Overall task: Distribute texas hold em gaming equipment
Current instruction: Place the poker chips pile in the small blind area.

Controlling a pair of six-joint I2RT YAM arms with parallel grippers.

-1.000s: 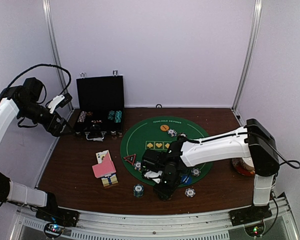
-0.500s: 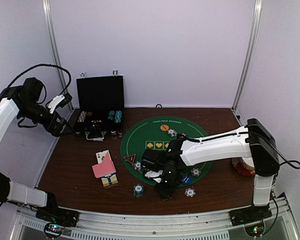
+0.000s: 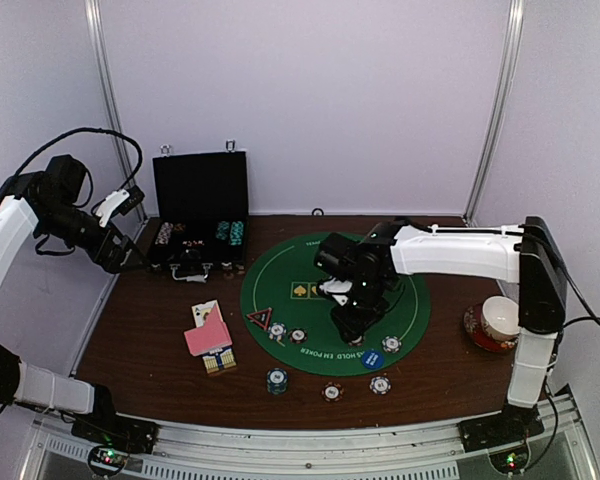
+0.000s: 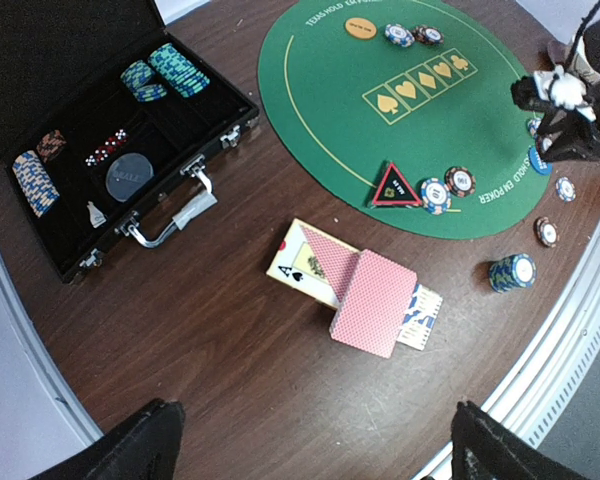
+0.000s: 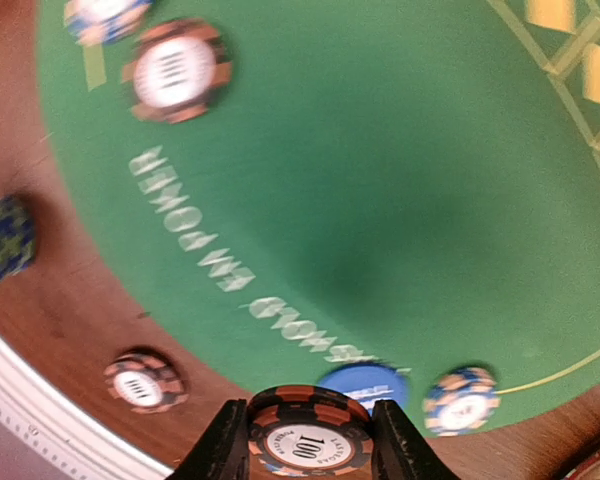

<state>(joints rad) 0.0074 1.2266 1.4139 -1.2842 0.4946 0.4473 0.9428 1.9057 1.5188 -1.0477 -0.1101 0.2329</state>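
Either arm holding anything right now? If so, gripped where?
Right gripper holds a red edge-striped 100 poker chip, jaws pinching opposite sides of its rim. Left gripper is open, holding nothing.

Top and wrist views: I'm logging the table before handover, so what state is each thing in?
black case: lid open.
left gripper: open, empty.
right gripper: shut on red chip.
pink-backed cards: face down, overlapping a face-up ace.
cup: upright on saucer.
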